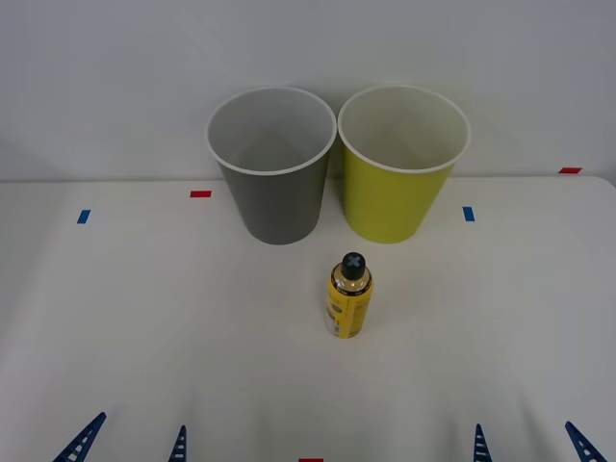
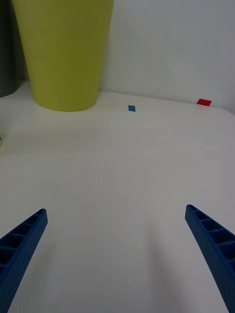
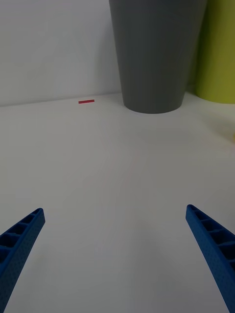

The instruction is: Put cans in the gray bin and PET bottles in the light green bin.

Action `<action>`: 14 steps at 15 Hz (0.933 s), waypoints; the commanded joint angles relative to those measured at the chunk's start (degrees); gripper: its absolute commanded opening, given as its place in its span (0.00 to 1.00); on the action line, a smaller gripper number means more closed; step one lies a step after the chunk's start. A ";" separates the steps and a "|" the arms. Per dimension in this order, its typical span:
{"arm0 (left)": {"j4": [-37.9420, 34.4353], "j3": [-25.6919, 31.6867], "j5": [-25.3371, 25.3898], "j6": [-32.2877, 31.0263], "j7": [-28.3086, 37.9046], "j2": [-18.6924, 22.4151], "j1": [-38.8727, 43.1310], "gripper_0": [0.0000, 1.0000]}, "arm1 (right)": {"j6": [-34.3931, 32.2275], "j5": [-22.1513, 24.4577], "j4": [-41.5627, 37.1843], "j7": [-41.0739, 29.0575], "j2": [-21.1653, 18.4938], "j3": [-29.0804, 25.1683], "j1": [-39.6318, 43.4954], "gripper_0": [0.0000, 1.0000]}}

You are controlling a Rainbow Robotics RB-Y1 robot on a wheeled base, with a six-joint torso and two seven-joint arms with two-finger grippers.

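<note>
A small bottle-shaped can (image 1: 349,296) with a black cap and yellow label stands upright on the white table, in front of the two bins. The gray bin (image 1: 273,197) stands at the back, left of centre, and the light green bin (image 1: 397,192) is right beside it. Both bins look empty inside. My left gripper (image 1: 133,441) is open at the table's near edge on the left, facing the gray bin (image 3: 154,54). My right gripper (image 1: 527,441) is open at the near edge on the right, facing the light green bin (image 2: 66,51). Neither holds anything.
Small blue tape marks (image 1: 84,217) (image 1: 469,214) and red tape marks (image 1: 200,193) (image 1: 570,170) lie on the table (image 1: 144,318). A white wall rises right behind the bins. Wide bare tabletop lies between the grippers and the can.
</note>
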 commanded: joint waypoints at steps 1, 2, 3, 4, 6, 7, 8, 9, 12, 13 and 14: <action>0.00 0.00 0.00 0.00 0.00 0.00 0.00 1.00 | 0.00 0.00 0.00 0.00 0.00 0.00 0.00 0.98; 0.00 0.00 0.00 0.00 0.00 0.00 0.00 1.00 | 0.00 0.00 0.00 0.00 0.00 0.00 0.00 0.98; 0.00 0.00 0.00 0.00 0.00 0.00 0.00 1.00 | 0.00 0.00 0.00 0.00 0.00 0.00 0.00 0.98; 0.00 0.00 0.00 0.00 0.00 0.00 0.00 1.00 | 0.00 0.00 0.00 0.00 0.00 0.00 0.00 0.98; 0.00 0.00 0.00 0.00 0.00 0.00 0.00 1.00 | 0.00 0.00 0.00 0.00 0.00 0.00 0.00 0.98; 0.00 0.00 0.00 0.00 0.00 0.00 0.00 1.00 | 0.00 0.00 0.00 0.00 0.00 0.00 0.00 0.98; 0.00 0.00 0.00 0.00 0.00 0.00 0.00 1.00 | 0.00 0.00 0.00 0.00 0.00 0.00 0.00 0.98; 0.00 0.00 0.00 0.00 0.00 0.00 0.00 1.00 | 0.00 0.00 0.00 0.00 0.00 0.00 0.00 0.98; 0.00 0.00 0.00 0.00 0.00 0.00 0.00 1.00 | 0.00 0.00 0.00 0.00 0.00 0.00 0.00 0.98; 0.00 0.00 0.00 0.00 0.00 0.00 0.00 1.00 | 0.00 0.00 0.00 0.00 0.00 0.00 0.00 0.98; 0.00 0.00 0.00 0.00 0.00 0.00 0.00 1.00 | 0.00 0.00 0.00 0.00 0.00 0.00 0.00 0.98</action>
